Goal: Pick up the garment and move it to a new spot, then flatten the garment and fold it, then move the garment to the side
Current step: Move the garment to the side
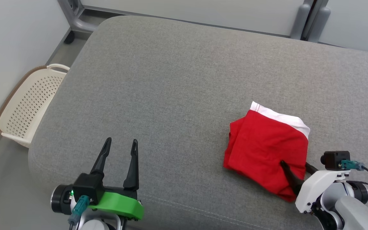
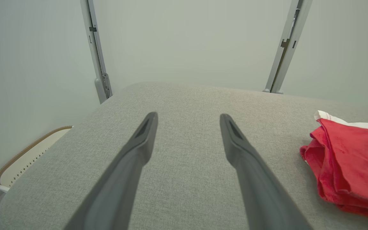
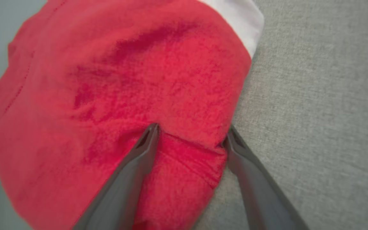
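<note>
Garment (image 1: 267, 145), red with a white waistband, lies folded on the near right part of the grey cushion (image 1: 171, 80); judged light, limp and grippy, so it will likely sag open unless pinched through the whole stacked edge. Right gripper (image 3: 192, 127) is spread and holds nothing, one finger on the cloth and one at its edge; left gripper (image 1: 121, 140) is spread and empty over bare cushion. Right wrist view shows the crease at the fingertip; head view adds the full outline.
</note>
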